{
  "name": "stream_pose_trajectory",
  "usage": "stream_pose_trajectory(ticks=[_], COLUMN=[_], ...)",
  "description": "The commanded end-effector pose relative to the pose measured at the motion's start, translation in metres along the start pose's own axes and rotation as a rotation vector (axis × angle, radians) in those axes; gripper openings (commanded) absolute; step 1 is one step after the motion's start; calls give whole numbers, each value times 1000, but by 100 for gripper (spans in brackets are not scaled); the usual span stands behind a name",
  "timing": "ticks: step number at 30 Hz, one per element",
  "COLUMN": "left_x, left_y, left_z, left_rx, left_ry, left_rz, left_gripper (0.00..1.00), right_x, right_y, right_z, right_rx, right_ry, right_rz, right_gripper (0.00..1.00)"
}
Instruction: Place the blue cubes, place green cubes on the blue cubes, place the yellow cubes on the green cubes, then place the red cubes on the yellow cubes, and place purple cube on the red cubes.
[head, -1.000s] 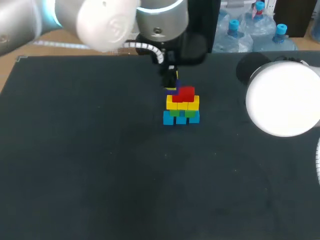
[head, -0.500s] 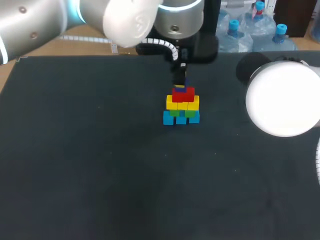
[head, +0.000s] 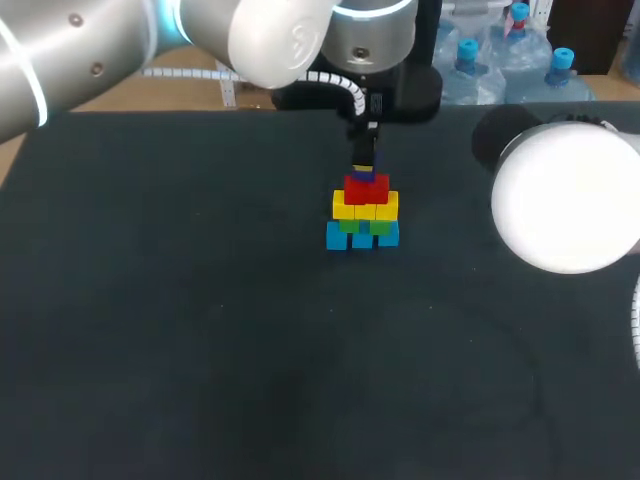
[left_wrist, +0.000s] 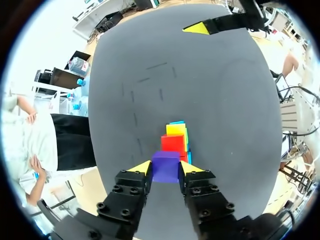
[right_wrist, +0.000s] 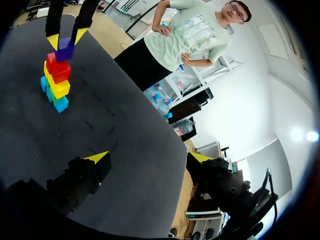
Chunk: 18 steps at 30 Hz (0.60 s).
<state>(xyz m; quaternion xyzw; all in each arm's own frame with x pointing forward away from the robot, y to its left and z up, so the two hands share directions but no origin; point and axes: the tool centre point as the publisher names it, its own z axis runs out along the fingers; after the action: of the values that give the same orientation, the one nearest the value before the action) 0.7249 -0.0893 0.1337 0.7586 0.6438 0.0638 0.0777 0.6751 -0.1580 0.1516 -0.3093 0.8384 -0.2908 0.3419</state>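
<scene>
Head: high, looking down on table (head: 150, 350).
Left wrist: close over cube stack (left_wrist: 175, 142).
Right wrist: far off; same stack.

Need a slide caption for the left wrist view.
Left gripper holding the purple cube over the red cubes.

**Change over the last second, head view.** The left arm (head: 280, 40) has shifted slightly toward the robot's right, from just beside the cube stack to over it. The left end effector (head: 366, 160), clamped on the purple cube (head: 368, 178), has been carried along with it. One second ago the cube hung just beside the red cubes (head: 366, 191), off their left rear edge. Half a second ago it had reached their top. Now it stands centred directly over them, after only a slight further shift. Whether its underside touches the red cubes cannot be told.
</scene>
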Motion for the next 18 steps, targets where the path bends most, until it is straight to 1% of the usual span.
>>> stream_pose_trajectory(ticks=[1,18], left_x=[0,-2], left_y=[6,8], left_z=[6,10], left_rx=[13,20], left_ry=[3,8], left_rz=[-3,-12], left_gripper=[0,0], right_x=[1,1], right_y=[0,0], right_z=[0,0], right_rx=[1,1], right_ry=[-3,-3], right_rz=[1,1], right_gripper=[100,100])
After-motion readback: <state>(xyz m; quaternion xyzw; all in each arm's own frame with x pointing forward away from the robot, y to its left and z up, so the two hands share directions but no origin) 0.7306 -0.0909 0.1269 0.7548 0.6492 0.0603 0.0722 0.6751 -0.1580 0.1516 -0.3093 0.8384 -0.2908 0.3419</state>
